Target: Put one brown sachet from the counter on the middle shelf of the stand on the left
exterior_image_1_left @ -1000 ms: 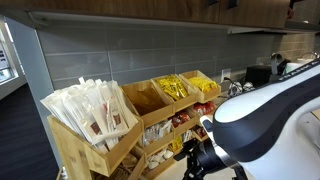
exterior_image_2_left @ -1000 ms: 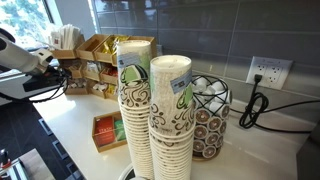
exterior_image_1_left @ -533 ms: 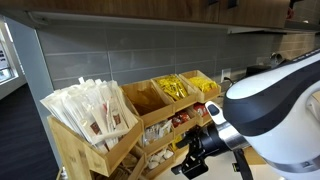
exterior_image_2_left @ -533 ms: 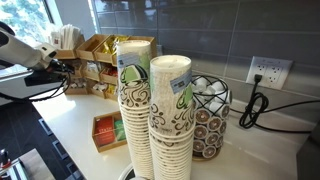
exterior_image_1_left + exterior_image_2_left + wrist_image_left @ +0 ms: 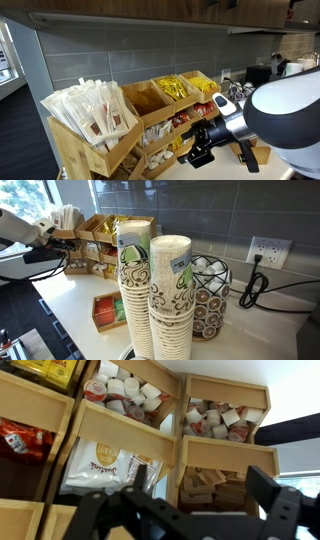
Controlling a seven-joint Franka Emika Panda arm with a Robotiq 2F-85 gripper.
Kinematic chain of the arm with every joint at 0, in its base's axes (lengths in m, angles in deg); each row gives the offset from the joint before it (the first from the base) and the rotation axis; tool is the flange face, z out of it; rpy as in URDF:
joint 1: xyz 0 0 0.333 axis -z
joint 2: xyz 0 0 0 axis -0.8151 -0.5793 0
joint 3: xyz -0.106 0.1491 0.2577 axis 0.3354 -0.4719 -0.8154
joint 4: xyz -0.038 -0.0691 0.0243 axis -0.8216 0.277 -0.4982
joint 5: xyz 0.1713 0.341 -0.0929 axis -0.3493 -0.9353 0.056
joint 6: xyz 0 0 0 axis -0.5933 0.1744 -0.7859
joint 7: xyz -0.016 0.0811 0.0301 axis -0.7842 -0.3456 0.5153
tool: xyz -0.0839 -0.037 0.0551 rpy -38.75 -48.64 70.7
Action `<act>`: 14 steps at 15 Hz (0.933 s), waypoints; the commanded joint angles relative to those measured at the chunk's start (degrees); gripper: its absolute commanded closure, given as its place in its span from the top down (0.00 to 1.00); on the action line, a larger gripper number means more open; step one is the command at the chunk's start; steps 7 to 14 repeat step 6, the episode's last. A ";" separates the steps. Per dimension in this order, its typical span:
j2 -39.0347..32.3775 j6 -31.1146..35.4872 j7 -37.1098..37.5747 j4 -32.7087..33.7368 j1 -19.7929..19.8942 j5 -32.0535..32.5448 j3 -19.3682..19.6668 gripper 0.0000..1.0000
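1. Nearest the wrist camera, the claw stands with its jaws spread wide. Nothing shows between them, so it looks empty.
2. Just beyond the claw is the front of the wooden stand. A compartment of brown sachets lies straight ahead between the jaws, and a compartment of white sachets is beside it.
3. One shelf below those, the bins hold small creamer cups. The claw therefore faces a higher row of the stand, not its bottom.
4. In an exterior view the arm hangs close in front of the stand, with the claw near the shelf fronts and apart from them as far as I can tell.
5. Farther off, the bench carries stacked paper cups. I cannot pick out a loose brown sachet on it in any view.
6. My judgement is that the pictures do not settle whether a sachet is already on the shelf. If it is not, the whole pick from the bench, the carry and the release on the middle shelf are left to do.
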State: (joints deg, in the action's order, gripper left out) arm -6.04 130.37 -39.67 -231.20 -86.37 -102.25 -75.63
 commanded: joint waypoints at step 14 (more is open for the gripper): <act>4.95 -5.83 6.46 -0.02 7.46 7.95 -3.26 1.00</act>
